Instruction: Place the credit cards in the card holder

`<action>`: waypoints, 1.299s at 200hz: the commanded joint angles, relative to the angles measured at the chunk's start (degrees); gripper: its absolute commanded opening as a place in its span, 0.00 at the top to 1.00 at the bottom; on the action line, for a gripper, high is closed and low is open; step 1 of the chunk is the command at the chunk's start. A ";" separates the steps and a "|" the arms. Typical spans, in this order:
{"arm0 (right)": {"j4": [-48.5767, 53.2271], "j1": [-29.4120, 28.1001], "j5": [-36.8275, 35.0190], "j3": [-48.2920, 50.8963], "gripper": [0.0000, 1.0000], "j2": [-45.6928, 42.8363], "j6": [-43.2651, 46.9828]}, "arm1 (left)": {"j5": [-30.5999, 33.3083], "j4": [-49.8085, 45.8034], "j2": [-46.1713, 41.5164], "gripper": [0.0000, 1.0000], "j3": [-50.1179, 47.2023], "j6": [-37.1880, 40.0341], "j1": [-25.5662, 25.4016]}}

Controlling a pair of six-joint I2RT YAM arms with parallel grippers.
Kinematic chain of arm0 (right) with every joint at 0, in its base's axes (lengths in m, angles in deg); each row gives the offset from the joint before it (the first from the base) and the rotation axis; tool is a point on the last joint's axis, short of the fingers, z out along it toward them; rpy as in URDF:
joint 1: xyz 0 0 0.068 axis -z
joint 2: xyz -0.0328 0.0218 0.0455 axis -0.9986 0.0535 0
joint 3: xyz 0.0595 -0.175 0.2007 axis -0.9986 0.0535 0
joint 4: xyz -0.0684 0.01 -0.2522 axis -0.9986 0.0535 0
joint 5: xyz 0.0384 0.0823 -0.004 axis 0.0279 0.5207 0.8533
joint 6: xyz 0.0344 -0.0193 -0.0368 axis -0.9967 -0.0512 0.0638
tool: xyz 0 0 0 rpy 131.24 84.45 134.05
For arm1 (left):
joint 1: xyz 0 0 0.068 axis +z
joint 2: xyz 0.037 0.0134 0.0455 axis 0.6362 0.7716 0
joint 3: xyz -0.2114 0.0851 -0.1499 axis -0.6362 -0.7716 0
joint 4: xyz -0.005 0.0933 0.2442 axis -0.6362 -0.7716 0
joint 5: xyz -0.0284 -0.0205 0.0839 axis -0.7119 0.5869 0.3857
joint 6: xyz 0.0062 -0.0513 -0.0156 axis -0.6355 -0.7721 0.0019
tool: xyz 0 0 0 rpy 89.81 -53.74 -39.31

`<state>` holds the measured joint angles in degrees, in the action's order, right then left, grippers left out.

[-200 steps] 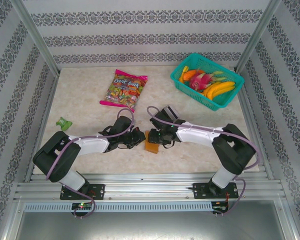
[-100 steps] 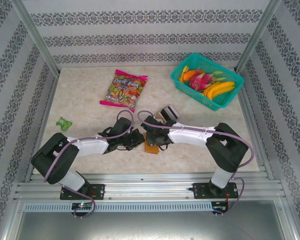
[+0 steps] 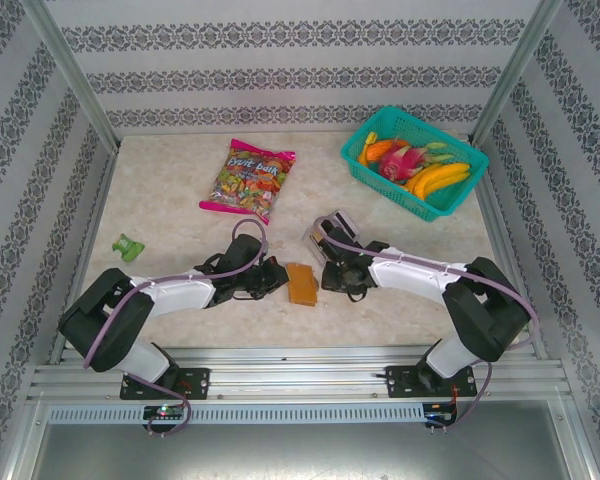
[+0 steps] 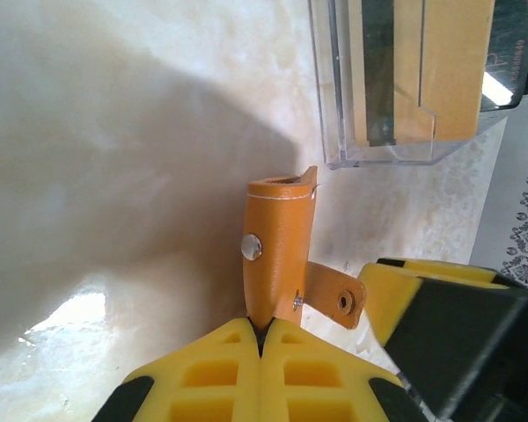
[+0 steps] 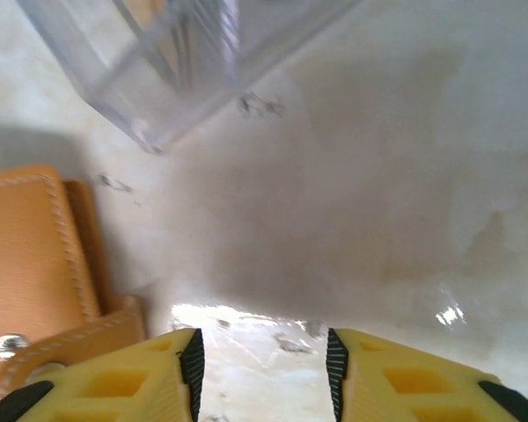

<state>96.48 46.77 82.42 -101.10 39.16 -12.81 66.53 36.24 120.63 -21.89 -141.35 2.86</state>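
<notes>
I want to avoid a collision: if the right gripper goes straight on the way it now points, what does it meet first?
Probably the bare table, since the right gripper tilts down; beyond that is the clear tray corner. The card holder lies left of that line. Depth is unclear.

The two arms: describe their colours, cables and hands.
Left arm and right arm match: white middle links, black joints and shoulders, a lilac cable looped along each, and black base plates. Left hand and right hand are yellow moulded blocks with recessed pockets and black edges.
</notes>
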 commanded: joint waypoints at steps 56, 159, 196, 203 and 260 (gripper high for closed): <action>-7.82 -1.14 8.04 -1.21 0.40 0.24 0.50 | -0.63 -0.89 1.52 1.00 1.83 1.84 0.62; -2.58 -4.31 6.37 -4.79 0.33 3.59 4.86 | -0.86 -2.07 1.50 1.00 2.77 2.79 0.67; -0.01 -5.86 5.01 -8.11 0.30 6.17 6.57 | -0.83 -1.92 1.42 1.00 2.83 2.68 0.61; 1.80 -6.06 3.76 -9.24 0.30 7.85 6.98 | -0.73 -1.94 1.35 1.00 2.75 2.70 0.61; 9.07 -6.13 -6.81 -8.89 0.50 7.33 4.18 | -0.01 -3.29 0.60 1.00 2.72 3.23 0.62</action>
<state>100.00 40.26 82.53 -112.03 48.96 -7.67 66.35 33.66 121.89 -20.40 -139.65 2.86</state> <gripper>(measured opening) 0.536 0.065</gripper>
